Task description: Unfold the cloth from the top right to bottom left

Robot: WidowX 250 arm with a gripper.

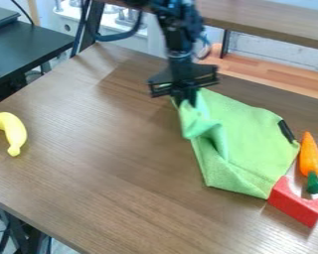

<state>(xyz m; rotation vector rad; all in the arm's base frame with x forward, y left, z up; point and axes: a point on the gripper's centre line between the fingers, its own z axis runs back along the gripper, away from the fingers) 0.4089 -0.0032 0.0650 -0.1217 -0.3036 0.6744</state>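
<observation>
The black gripper hangs down over the table, up and to the left of the red block in the camera view and well apart from it. Its fingers are drawn close together on a pinch of the green cloth, gripping it at the end farthest from the block. From that grip the fabric drops in a bunched, rumpled fold, with a deep crease running down toward the block. The rest of the cloth spreads more smoothly across the tabletop, above and to the left of the block, and its lowest corner comes right up to the block's left end. On the cloth's right edge, above the block, there is a short black strip, set at a slant. The block itself has a curved notch in its upper side. An orange toy carrot lies above the block, near the cloth's right corner, its green top pointing down toward the notch. A yellow toy banana rests on the table far to the left of the block and higher in the view, curved, with its narrow tip pointing downward. The black arm comes in from the top edge, up and to the left of the block.
</observation>
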